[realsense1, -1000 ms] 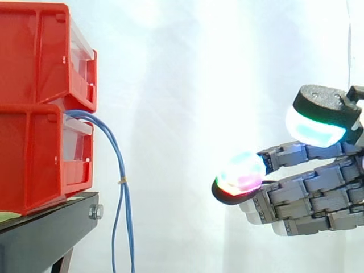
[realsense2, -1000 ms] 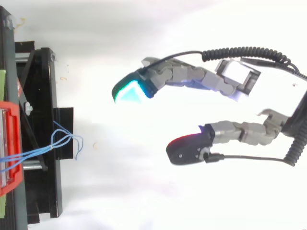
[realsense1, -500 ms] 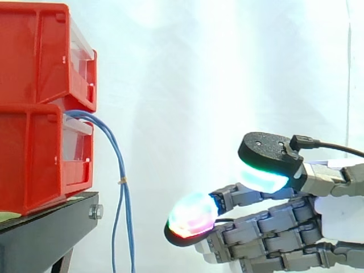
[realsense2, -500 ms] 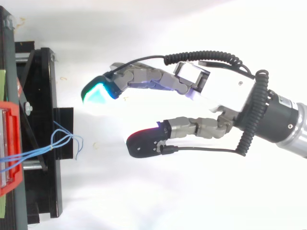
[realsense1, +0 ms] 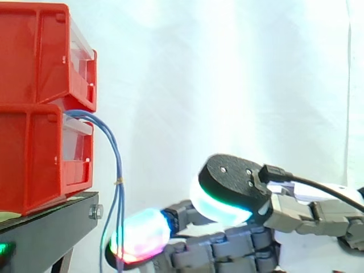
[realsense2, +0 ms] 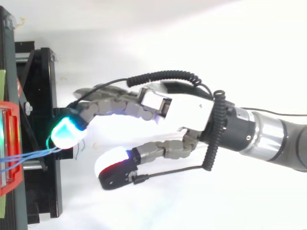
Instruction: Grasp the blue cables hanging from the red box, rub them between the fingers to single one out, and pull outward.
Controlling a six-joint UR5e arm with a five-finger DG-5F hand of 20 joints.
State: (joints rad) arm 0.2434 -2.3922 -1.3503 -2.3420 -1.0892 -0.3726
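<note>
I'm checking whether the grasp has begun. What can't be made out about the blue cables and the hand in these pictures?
- Contact: in the top view a glowing fingertip of the hand covers the blue cables' loop, and in the side view it overlaps them. Touching or not cannot be told.
- Cable ends: cut off by the side view's bottom edge.
- Cable origin: hidden inside the lower red bin.
- Cable count: strands too thin to count.

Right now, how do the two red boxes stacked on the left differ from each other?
The upper red box sits on top of the lower red box, while the lower one stands on the black stand. Blue cables spill from the lower box's front and hang down; the upper box shows none. Both are red, of the same shape, with a clear front panel.
</note>
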